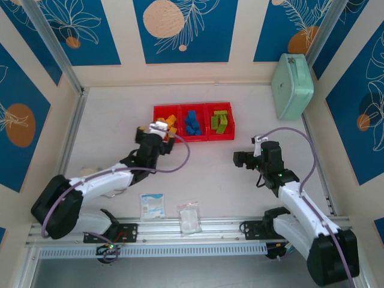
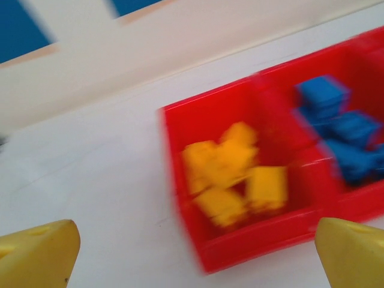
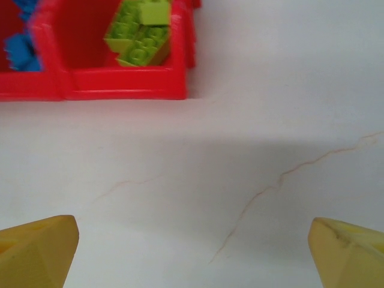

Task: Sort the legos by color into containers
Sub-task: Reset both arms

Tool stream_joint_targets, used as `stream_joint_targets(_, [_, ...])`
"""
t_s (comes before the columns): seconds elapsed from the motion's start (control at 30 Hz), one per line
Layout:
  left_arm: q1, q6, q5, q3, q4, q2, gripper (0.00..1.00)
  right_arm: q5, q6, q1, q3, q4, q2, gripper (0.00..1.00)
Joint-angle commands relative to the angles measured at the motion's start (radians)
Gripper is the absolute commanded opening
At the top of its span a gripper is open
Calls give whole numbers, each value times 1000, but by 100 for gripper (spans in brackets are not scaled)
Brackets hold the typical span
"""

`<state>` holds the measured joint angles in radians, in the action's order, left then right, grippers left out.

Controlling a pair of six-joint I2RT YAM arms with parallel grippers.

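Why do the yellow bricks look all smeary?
Left wrist view: the yellow bricks and red tray are smeared, likely motion blur; right wrist view: the green bricks look sharp, a soft shadow crosses the table; top view: sharp, evenly lit.

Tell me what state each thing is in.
Left gripper: open, empty.
Right gripper: open, empty.
Red plastic tray: every compartment filled.
Yellow plastic bricks: piled in left compartment.
Blue plastic bricks: piled in middle compartment.
Lime green plastic bricks: piled in right compartment.
Mint-green rounded case: closed.
Two clear plastic packets: lying flat.
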<state>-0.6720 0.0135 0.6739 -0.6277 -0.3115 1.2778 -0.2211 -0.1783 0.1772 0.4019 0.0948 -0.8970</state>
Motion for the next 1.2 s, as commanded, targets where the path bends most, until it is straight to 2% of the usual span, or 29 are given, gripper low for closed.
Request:
stream_joint_targets(0.0, [81,24,116,95,2,-159,100,10,65,-84,-68,-331,-45,99])
stream_joint_targets(0.1, [159,31,74,190,-21,-261,100,19,57,-160,-142,-581,-135,99])
stream_joint_targets(0.2, [216,25,78,233,-64,-282,100,65,60,-199,-129,-679,-220,99])
stream_joint_targets(0.33, [263,-12,42,234,-161,-191,100,108,102,-176,-60,-749,-363,99])
stream_joint_targets(0.43, [281,-86,33,269,-355,-92,99,123,102,-159,-8,-791,-462,99])
stream_joint_targets(0.47, [295,-92,35,288,-421,-55,99,157,93,-169,-14,-863,-519,99])
stream_joint_targets(0.53, [335,-87,16,313,-516,16,99,141,58,-183,-41,-1105,-674,99])
stream_joint_targets(0.57, [367,-82,-12,324,-566,55,99,139,57,-189,-20,-957,-619,99])
stream_joint_targets(0.6, [401,-84,-34,331,-627,98,99,170,53,-205,6,-890,-606,99])
stream_joint_targets(0.63, [414,-83,-37,331,-659,118,99,204,47,-211,-11,-993,-646,99])
stream_joint_targets(0.67, [437,-99,-94,333,-690,138,99,223,56,-213,-13,-971,-635,99])
stream_joint_targets(0.7, [475,-66,-166,333,-700,162,99,219,62,-213,10,-889,-614,99])
stream_joint_targets(0.77, [547,-37,-328,320,-731,227,99,192,63,-197,0,-950,-635,99])
stream_joint_targets(0.8, [565,-23,-400,295,-631,214,99,185,70,-196,12,-898,-621,99])
stream_joint_targets(0.83, [577,-21,-451,274,-591,219,99,184,71,-194,7,-922,-627,99])
stream_joint_targets(0.9, [594,-43,-510,274,-714,311,99,166,75,-187,12,-900,-622,99])
stream_joint_targets(0.93, [596,-37,-544,267,-617,271,99,161,79,-182,14,-905,-627,99])
stream_joint_targets(1.0, [599,-70,-614,268,-689,302,99,136,86,-171,14,-900,-624,99])
stream_joint_targets(1.07, [597,-61,-592,248,-605,282,99,134,86,-170,14,-901,-623,99])
stream_joint_targets(1.17, [592,-36,-508,264,-651,287,99,155,79,-181,17,-896,-625,99])
